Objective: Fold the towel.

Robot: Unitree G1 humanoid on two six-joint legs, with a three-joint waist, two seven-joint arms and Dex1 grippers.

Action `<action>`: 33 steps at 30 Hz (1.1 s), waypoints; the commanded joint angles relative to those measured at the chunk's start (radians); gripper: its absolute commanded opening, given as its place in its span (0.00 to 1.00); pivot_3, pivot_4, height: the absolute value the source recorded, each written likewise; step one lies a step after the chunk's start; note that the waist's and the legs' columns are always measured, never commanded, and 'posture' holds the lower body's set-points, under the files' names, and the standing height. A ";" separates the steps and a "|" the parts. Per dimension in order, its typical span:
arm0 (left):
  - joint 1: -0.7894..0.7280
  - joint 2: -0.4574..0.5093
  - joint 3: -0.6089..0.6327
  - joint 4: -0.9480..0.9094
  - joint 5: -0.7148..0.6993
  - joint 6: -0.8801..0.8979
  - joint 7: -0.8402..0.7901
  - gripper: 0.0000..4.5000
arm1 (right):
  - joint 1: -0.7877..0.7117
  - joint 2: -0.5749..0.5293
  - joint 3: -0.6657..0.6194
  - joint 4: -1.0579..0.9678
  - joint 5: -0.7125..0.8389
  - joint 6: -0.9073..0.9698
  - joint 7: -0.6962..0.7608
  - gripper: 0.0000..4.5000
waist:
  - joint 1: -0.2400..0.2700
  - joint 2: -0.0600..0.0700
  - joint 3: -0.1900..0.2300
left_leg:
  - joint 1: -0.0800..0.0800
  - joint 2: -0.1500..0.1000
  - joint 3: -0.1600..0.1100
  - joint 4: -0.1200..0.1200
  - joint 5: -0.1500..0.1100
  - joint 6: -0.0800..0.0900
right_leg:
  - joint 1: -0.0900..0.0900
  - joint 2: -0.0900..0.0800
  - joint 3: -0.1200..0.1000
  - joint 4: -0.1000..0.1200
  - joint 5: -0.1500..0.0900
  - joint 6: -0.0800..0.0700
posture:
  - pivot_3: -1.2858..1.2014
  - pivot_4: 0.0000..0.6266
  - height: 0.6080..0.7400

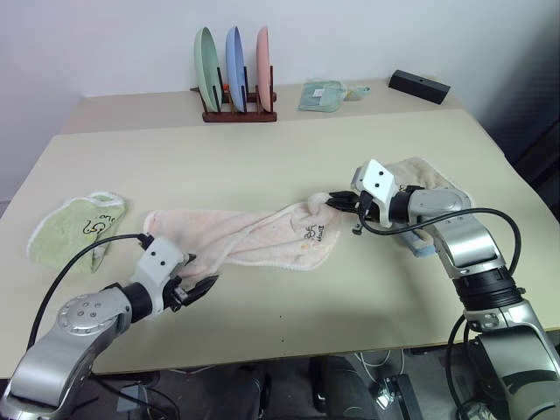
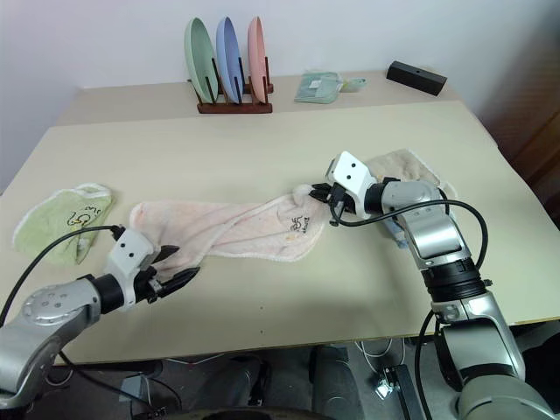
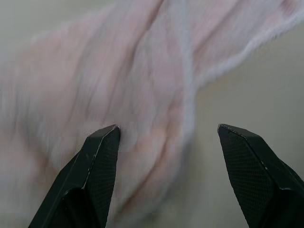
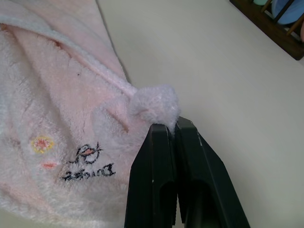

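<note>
The pale pink towel (image 1: 254, 236) lies stretched in a crumpled band across the middle of the table (image 1: 262, 157). Its dark logo (image 1: 313, 233) faces up near the right end. My right gripper (image 1: 339, 202) is shut on the towel's right corner (image 4: 154, 104), a small bunch of cloth above the table. At the towel's left end, near the front, my left gripper (image 1: 199, 287) is open. Its fingers (image 3: 97, 161) stand wide apart just above the pink cloth (image 3: 133, 71), holding nothing.
A light green towel (image 1: 74, 227) lies at the left edge. A beige towel (image 1: 420, 171) sits under my right arm. At the back stand a wooden rack of three plates (image 1: 236, 70), a green item in clear wrapping and a black box (image 1: 418, 86).
</note>
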 commanded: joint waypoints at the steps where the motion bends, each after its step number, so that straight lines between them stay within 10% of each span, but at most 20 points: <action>1: 0.017 0.013 0.040 0.029 0.036 -0.024 0.002 0.74 | -0.008 0.002 -0.009 0.003 -0.001 -0.033 0.007 0.00 | 0.002 0.000 0.000 | 0.000 0.000 0.000 0.000 0.000 0.000 | 0.000 0.000 0.000 0.000 0.000 0.000 | 0.52 0.24 1.00; 10: 0.022 -0.021 0.025 0.069 0.055 -0.070 -0.006 0.74 | -0.009 0.015 -0.005 0.029 -0.008 -0.061 0.005 0.00 | 0.003 0.000 0.000 | 0.000 0.000 0.000 0.000 0.000 0.000 | 0.001 0.000 0.000 0.000 0.000 0.000 | 0.52 0.24 1.00; 13: 0.019 -0.032 0.026 0.077 0.054 -0.098 -0.016 0.58 | -0.004 0.017 -0.004 0.026 -0.010 -0.062 0.003 0.00 | 0.003 0.000 0.000 | 0.000 0.000 0.000 0.000 0.000 0.000 | 0.001 0.000 0.000 0.000 0.000 0.000 | 0.52 0.24 1.00; 18: 0.017 -0.050 0.065 0.081 0.031 -0.150 -0.042 0.03 | 0.001 0.020 -0.006 0.015 -0.007 -0.056 0.000 0.00 | 0.003 0.000 0.000 | 0.000 0.000 0.000 0.000 0.000 0.000 | 0.000 0.000 0.000 0.000 0.000 0.000 | 0.52 0.24 1.00; 33: -0.213 -0.061 0.387 0.155 -0.245 -0.098 -0.013 0.01 | -0.102 -0.056 -0.076 0.091 -0.034 -0.167 -0.038 0.00 | 0.002 0.000 0.000 | 0.000 0.000 0.000 0.001 0.000 0.000 | 0.000 0.000 -0.001 0.000 0.000 0.000 | 0.52 0.24 1.00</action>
